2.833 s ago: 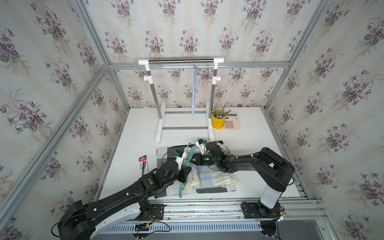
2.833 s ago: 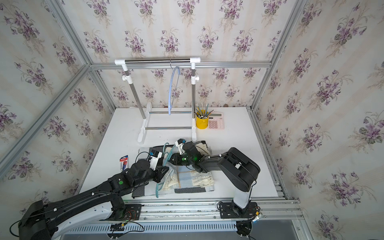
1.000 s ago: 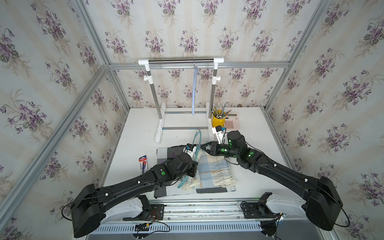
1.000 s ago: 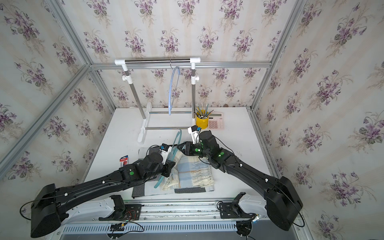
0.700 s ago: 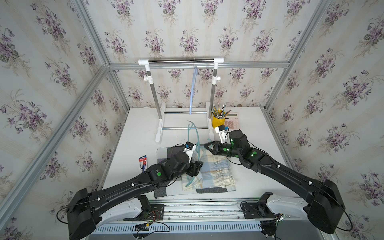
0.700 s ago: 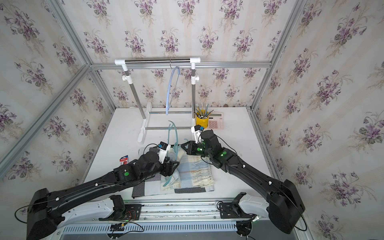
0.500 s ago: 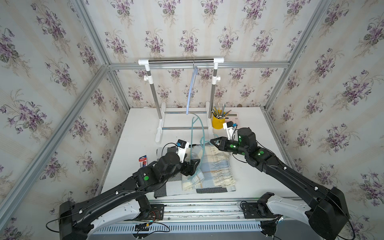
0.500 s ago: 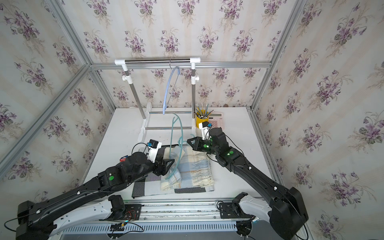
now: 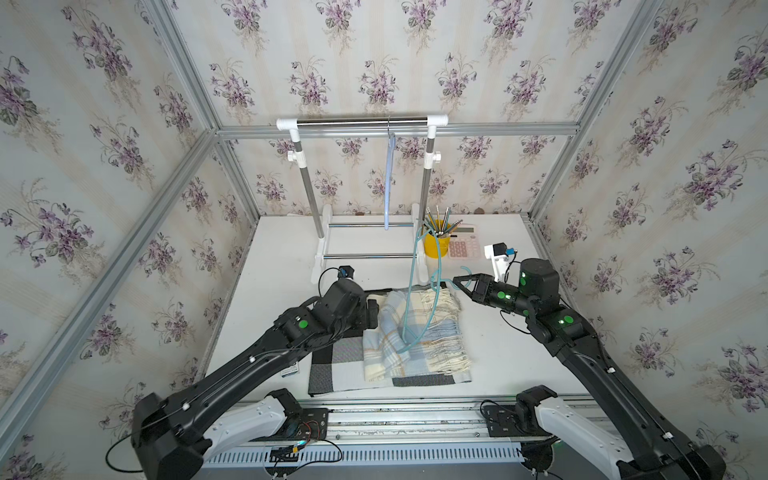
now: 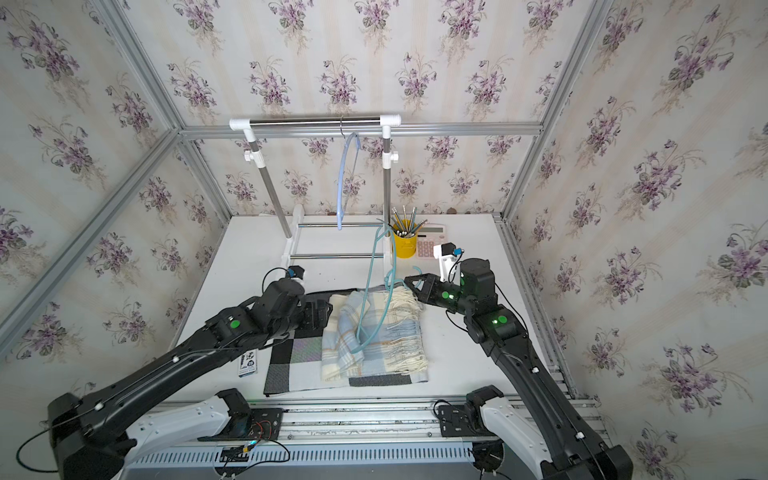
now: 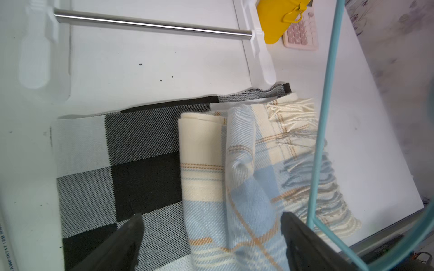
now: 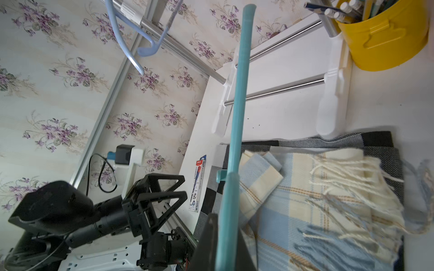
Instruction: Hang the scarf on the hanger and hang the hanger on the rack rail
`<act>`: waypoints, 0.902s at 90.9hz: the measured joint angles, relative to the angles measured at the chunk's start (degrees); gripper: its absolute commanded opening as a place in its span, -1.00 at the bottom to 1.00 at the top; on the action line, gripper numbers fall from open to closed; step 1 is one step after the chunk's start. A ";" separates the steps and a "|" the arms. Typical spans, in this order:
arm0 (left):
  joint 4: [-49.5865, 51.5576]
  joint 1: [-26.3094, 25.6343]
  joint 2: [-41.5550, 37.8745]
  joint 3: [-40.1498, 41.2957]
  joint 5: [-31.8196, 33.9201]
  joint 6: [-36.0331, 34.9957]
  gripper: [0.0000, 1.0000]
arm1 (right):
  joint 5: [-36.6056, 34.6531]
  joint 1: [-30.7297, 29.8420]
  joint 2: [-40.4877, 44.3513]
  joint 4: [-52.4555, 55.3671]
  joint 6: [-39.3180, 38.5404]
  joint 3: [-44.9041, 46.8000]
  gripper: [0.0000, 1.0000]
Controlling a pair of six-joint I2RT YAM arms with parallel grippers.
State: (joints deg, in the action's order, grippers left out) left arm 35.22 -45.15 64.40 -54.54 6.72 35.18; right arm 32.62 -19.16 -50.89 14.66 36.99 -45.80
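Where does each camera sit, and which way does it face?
Both top views: high in front, facing down on the table; left arm, right arm show.
Left wrist: above the scarf, facing it; open left gripper shows.
Right wrist: faces along the teal hanger in the shut right gripper.
Both wrist views share scarf and yellow cup.

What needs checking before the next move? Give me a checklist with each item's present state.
1. Right gripper shut on the teal hanger, near its hook: ok.
2. Left gripper open: ok.
3. Scarf between the left fingers: not yet, it lies well below them on the table.
4. Scarf draped over the teal hanger: not ok, it lies folded on the checked cloth.
5. Hanger's lower corner clear of the scarf: cannot tell.
6. Free space on the rack rail beside the blue hanger: ok.
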 measured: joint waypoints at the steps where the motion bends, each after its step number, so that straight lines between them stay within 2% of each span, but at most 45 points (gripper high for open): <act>1: 0.00 0.02 0.94 -0.61 -0.46 0.00 0.84 | -0.07 0.00 0.09 0.39 -0.15 -0.02 -1.00; 10: 0.57 0.22 12.85 -8.70 -5.14 -1.03 0.74 | -2.10 0.11 1.64 4.46 -1.97 -0.02 -1.00; 19: 4.07 0.26 23.71 -17.40 -7.72 -2.80 0.58 | -3.43 0.11 2.58 6.86 -3.37 -0.02 -1.00; 24: 6.23 0.24 28.37 -21.20 -8.31 -3.87 0.56 | -3.85 0.11 2.64 7.96 -4.11 -0.02 -1.00; 32: 9.31 0.24 32.72 -24.09 -9.09 -4.96 0.54 | -4.35 0.11 2.75 9.49 -5.01 -0.02 -1.00; 44: 12.44 0.17 33.35 -22.69 -8.98 -5.35 0.46 | -4.55 0.11 2.78 10.73 -5.95 -0.02 -1.00; 54: 13.64 0.11 33.14 -20.98 -9.16 -5.49 0.15 | -4.50 0.11 2.51 10.93 -6.80 -0.02 -1.00; 64: 13.90 -0.20 33.24 -20.06 -10.51 -5.51 -0.61 | -4.39 0.11 1.95 10.91 -6.99 0.04 -1.00; 68: 13.88 -0.26 33.35 -19.89 -11.15 -5.53 -0.98 | -4.20 0.11 1.77 10.91 -7.02 0.15 -1.00; 82: 14.10 -0.42 32.70 -20.20 -12.07 -6.25 -1.00 | -2.67 0.11 0.74 10.62 -6.99 0.48 -1.00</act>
State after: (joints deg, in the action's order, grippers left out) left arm 49.32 -45.56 97.10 -74.74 -5.34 28.93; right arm 29.95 -19.05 -50.15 25.28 30.00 -45.32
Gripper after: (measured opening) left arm 0.091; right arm 0.106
